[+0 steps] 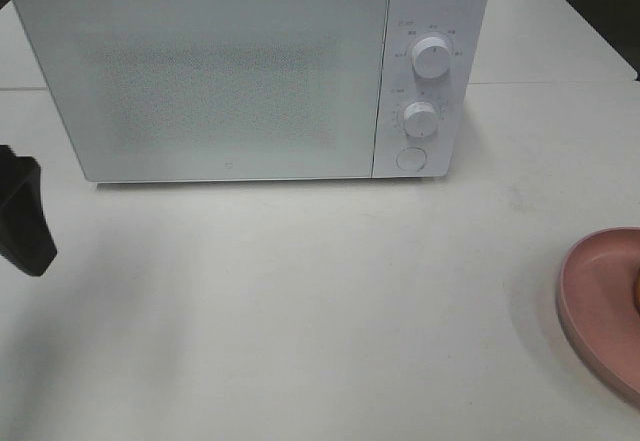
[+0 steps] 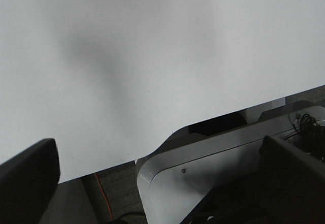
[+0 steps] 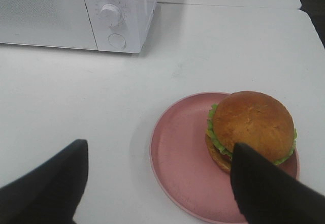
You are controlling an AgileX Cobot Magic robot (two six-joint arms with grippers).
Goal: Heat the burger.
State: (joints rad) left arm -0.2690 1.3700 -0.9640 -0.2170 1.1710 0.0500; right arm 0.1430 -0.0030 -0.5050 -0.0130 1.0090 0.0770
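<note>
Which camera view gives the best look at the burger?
The right wrist view: the burger sits whole on the pink plate, only its near edge behind a gripper finger. The exterior high view catches just a sliver at its right edge. The left wrist view shows none.

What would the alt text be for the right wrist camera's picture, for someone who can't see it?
A burger sits on a pink plate on a white table, seen from above between the two dark, open jaws of the right gripper. A white microwave with its door shut stands farther back on the table.
</note>
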